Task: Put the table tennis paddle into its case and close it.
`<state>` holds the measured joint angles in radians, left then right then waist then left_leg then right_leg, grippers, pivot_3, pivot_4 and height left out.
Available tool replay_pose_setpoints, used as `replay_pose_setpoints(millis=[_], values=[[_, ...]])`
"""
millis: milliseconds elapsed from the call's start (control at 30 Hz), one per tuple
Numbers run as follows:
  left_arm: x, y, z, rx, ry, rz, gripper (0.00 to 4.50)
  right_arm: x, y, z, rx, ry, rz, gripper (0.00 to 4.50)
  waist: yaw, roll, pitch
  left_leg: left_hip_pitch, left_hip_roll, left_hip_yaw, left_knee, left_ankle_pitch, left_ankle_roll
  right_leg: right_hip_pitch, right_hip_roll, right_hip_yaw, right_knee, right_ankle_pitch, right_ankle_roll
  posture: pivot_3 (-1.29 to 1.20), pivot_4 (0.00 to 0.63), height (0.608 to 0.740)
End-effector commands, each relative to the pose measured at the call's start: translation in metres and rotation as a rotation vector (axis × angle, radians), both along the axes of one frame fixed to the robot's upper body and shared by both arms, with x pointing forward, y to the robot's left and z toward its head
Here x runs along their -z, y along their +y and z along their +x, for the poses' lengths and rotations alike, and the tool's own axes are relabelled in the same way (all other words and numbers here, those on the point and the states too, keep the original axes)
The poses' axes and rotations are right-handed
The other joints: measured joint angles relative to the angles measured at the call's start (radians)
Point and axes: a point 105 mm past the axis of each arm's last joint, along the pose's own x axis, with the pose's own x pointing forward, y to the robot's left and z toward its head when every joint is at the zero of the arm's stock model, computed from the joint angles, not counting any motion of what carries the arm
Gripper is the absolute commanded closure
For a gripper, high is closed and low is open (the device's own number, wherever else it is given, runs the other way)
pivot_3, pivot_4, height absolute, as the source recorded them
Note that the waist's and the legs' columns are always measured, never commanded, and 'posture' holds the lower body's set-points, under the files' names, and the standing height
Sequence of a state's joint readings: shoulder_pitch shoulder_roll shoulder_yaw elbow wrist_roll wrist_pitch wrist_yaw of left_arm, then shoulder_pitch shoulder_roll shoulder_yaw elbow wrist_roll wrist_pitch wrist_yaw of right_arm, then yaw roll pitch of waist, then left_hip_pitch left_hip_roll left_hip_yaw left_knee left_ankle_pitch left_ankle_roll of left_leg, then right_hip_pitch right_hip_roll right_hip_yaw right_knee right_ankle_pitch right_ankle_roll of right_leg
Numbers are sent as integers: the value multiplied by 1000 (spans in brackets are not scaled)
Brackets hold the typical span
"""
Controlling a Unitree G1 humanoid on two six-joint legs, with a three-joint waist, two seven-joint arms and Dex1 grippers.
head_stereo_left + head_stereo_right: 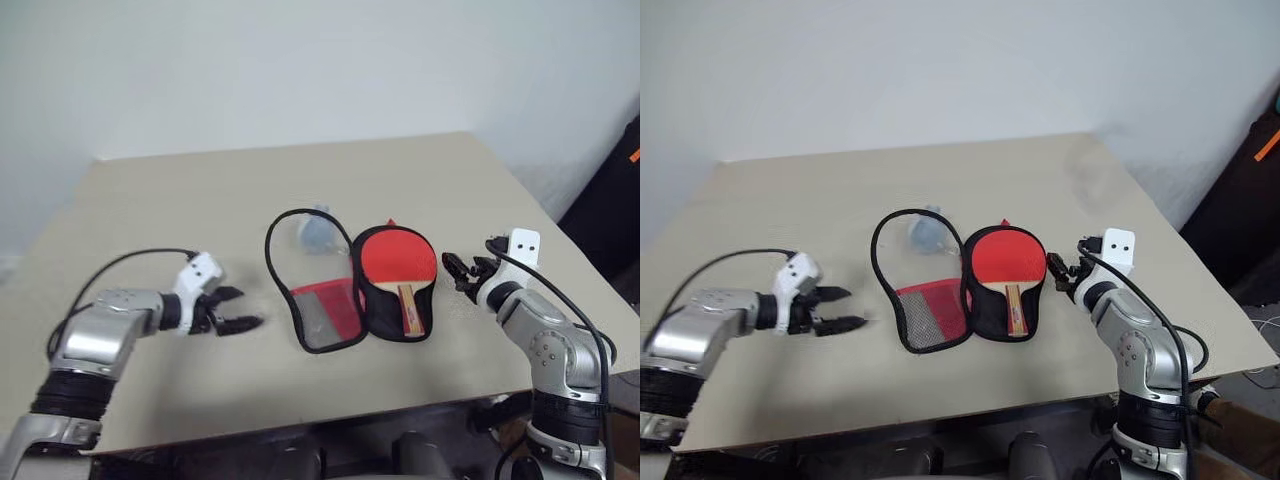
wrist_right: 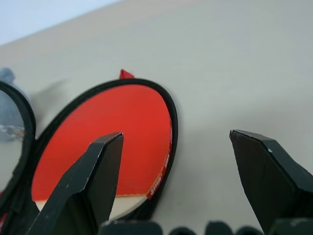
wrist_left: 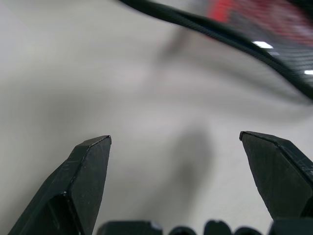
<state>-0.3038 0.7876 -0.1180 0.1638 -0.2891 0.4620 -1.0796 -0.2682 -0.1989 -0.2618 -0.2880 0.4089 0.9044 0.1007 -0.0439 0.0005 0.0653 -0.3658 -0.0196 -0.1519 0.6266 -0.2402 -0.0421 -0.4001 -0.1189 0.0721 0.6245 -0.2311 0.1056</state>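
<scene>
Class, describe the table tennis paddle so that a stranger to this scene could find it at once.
On the beige table, an open black-edged fabric case lies spread in two halves. The round red-faced paddle with a short wooden handle rests in the half nearer the right end effector. The other half holds only red fabric and mesh.

This is looking like a bare test room or lab rather than a home. A plain beige table (image 1: 200, 190) is standing against an unmarked pale wall (image 1: 300, 70), with nothing hanging on it. Cables are running openly along the robot's arms. At about three o'clock, past the table's edge, a dark object with an orange mark (image 1: 632, 155) is showing, and at about four o'clock a strip of light floor with loose wires (image 1: 1262, 330) is lying. What the dark object is cannot be told.
</scene>
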Motion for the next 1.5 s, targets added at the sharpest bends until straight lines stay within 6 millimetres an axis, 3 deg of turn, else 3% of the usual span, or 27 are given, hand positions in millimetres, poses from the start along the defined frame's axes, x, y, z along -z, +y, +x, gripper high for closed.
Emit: replay_pose_setpoints(millis=[33, 200, 367, 467, 600, 767, 1067, 1167, 1333, 1500], values=[[-22, -26, 25, 51, -173, -18, 0, -20, 0, 6, 27, -93, -10, 740, 0, 0, 0, 0, 0, 0, 0, 0, 0, 0, 0, 0, 0, 0, 0, 0, 0, 740], [-57, -80, 43, 97, -249, -248, 0, -28, -9, 9, 94, -130, 53, 740, -3, -1, -1, 0, 0, 0, 1, 0, 0, 2, 0, 0, 0, 1, 0, 0, 0, 740], [-91, -121, 36, 160, -188, -492, 0, -46, -22, 14, 191, -179, 298, 740, -8, 0, -1, 2, 0, 0, 1, 0, 0, 2, 0, 1, 0, 1, 1, 0, 0, 740], [-87, -143, 24, 209, -111, -532, 0, -52, -28, 15, 211, -207, 306, 740, -8, 0, -1, 2, 0, 0, 1, 0, 0, 3, 0, 1, 0, 1, 1, 0, 0, 740], [-59, -165, 22, 160, 34, -534, 0, -50, -28, 20, 204, -209, 278, 740, -7, 0, -1, 5, 0, 0, 1, 0, 0, 7, 0, 1, -1, 0, 1, 0, 0, 740], [-58, -160, 21, 112, 99, -529, 0, -51, -9, 17, 41, -260, 166, 740, -13, 1, -1, 5, 0, -1, 1, 0, 1, 6, 1, 1, -1, 0, 1, 0, 0, 740], [-55, -126, 5, 87, 127, -445, 0, -42, 8, 10, -98, -238, 85, 740, -9, 1, -1, 5, -1, -1, 2, 0, 1, 7, 1, 1, -1, 0, 1, 0, 0, 740], [-47, -131, 5, 56, 156, -460, 0, -39, 9, 12, -91, -231, 85, 740, -6, 1, -1, 5, -1, -1, 2, 0, 1, 8, 1, 1, -1, 0, 1, 0, 0, 740], [-36, -155, 1, 55, 225, -476, 0, -40, 12, 14, -90, -230, 91, 740, -5, 0, -1, 5, -1, -1, 2, 0, 1, 7, 1, 1, -2, 0, 1, 0, 0, 740], [-37, -163, -4, 59, 317, -503, 0, -38, 9, 14, -75, -217, 93, 740, -7, 0, -1, 5, -1, -1, 2, 0, 1, 7, 1, 1, -1, 0, 1, 0, 0, 740]])
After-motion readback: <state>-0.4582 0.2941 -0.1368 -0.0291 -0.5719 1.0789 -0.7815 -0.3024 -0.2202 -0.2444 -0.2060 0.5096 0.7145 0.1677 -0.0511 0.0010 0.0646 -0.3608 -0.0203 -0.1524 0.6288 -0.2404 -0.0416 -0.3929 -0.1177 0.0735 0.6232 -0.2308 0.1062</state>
